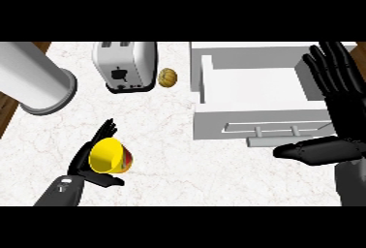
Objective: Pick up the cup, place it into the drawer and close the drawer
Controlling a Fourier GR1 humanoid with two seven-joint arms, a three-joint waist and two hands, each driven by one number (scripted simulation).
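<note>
Right — my left hand (91, 167) is open beside the yellow cup (109, 156) in the lower left of the frame, fingers up one side of it and thumb tucked under the other, so the cup is between them but not yet gripped. Its mouth faces up toward me and a red patch shows on its right flank. I cannot tell from here whether it is clear of the marble counter (172, 160) yet.

The white drawer (257, 92) stands pulled out in the upper right, its bare floor showing and its handle (275, 140) along the lower edge. My right hand (336, 111) rests at the right edge, fingers straight and spread, holding nothing, thumb lying just below the handle.

As I judge it, the step in hand is closing my left hand on the cup. After that I should lift, then travel right and up across the frame — high enough that the cup's base passes over the drawer's front panel rather than knocking it. I'd keep the cup level so it does not twist in my fingers, and come down over the middle of the open floor, away from the walls. The toaster (125, 65), the small bun (168, 77) and the grey cylinder (36, 80) at upper left sit well off that path.
</note>
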